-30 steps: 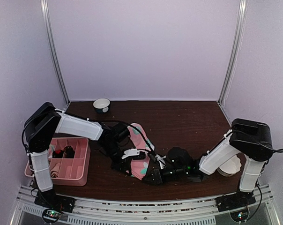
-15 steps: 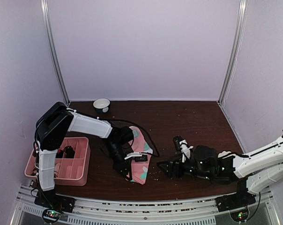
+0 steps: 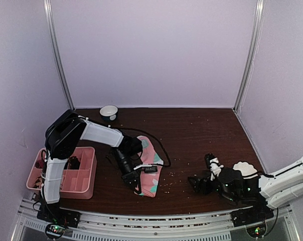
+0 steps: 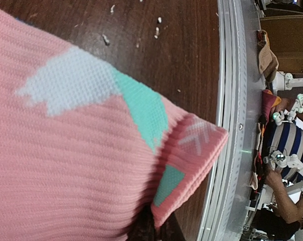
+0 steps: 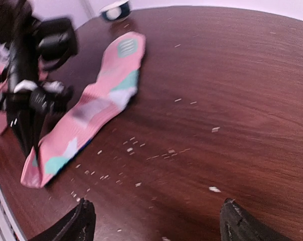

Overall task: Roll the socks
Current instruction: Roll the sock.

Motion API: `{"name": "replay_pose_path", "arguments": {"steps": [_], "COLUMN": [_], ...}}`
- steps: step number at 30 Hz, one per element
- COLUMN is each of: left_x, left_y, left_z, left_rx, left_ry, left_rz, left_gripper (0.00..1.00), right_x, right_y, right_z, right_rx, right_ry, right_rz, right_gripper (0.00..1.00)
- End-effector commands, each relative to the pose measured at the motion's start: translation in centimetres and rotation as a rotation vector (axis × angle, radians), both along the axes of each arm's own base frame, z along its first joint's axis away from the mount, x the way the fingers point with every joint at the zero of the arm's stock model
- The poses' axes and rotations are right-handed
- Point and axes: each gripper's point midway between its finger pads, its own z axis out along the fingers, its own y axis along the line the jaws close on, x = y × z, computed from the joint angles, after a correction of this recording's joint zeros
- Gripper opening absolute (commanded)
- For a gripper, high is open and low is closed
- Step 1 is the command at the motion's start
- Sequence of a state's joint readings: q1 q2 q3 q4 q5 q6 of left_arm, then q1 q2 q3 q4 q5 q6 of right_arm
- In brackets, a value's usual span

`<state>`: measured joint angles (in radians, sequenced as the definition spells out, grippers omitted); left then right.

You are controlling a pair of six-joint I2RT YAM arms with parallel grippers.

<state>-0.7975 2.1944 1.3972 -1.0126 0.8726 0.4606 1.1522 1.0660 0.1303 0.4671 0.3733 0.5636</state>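
Observation:
The pink socks with mint-green patches lie flat at the table's left centre, stretched toward the near edge. My left gripper sits on their near left side. In the left wrist view the pink knit fills much of the left side of the picture and the left gripper is shut on a fold of it at the bottom edge. My right gripper rests low over bare table, well right of the socks. In the right wrist view the right gripper is wide open with only wood between its fingers, and the socks lie ahead to the left.
A pink divided tray stands at the near left with dark items inside. A small white bowl sits at the back left. A white bundle lies by the right arm. Pale crumbs dot the wood. The metal rail runs along the near edge.
The right gripper has pulled away from the socks to the right and opened wide. The left gripper has stayed shut on the pink socks, which now lie flatter.

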Motion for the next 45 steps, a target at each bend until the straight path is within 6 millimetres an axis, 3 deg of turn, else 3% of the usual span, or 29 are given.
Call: {"name": "replay_pose_path", "arguments": {"steps": [1, 4, 8, 11, 14, 21, 27, 30, 35, 40, 41, 45], "left_x": [0.9, 1.0, 1.0, 1.0, 1.1, 1.1, 1.3, 1.6, 2.5, 4.5, 5.5, 7.0], "left_y": [0.7, 0.9, 0.9, 0.9, 0.9, 0.8, 0.7, 0.5, 0.5, 1.1, 0.8, 0.8], "left_z": [-2.2, -2.5, -2.7, -2.7, -2.7, -2.6, -2.3, -2.1, -1.8, -1.2, -0.5, 3.0], "left_rx": [0.083, 0.100, 0.107, 0.109, 0.107, 0.100, 0.084, 0.068, 0.030, -0.013, -0.052, -0.189], "left_ry": [-0.028, -0.030, -0.027, -0.027, -0.031, -0.034, -0.053, -0.082, -0.186, -0.412, -0.504, -0.743], "left_rz": [0.013, 0.018, 0.020, 0.018, 0.016, 0.012, 0.010, 0.009, -0.006, 0.005, 0.015, 0.036], "left_gripper": [0.00, 0.00, 0.00, 0.00, 0.00, 0.00, 0.00, 0.05, 0.20, 0.35, 0.42, 0.45], "right_x": [-3.9, -4.9, -5.7, -6.2, -6.1, -5.4, -4.8, -4.4, -2.8, -3.0, -3.2, -3.7], "right_y": [8.6, 12.7, 17.1, 19.5, 20.4, 20.5, 20.2, 19.9, 18.8, 18.8, 18.8, 18.8], "right_z": [1.3, 0.6, 0.5, -0.6, -1.7, -2.7, -3.5, -4.0, -5.3, -5.9, -6.2, -7.6], "right_rx": [-0.046, -0.100, -0.049, -0.049, -0.065, -0.097, -0.086, -0.068, 0.014, 0.122, 0.127, 0.114], "right_ry": [-0.057, -0.090, -0.099, -0.076, -0.063, -0.057, -0.016, 0.028, 0.190, 0.386, 0.435, 0.601], "right_rz": [0.386, 0.495, 0.603, 0.663, 0.669, 0.636, 0.606, 0.587, 0.509, 0.524, 0.526, 0.515], "right_gripper": [0.85, 0.77, 0.63, 0.56, 0.52, 0.42, 0.13, 0.00, 0.00, 0.00, 0.00, 0.00]}}
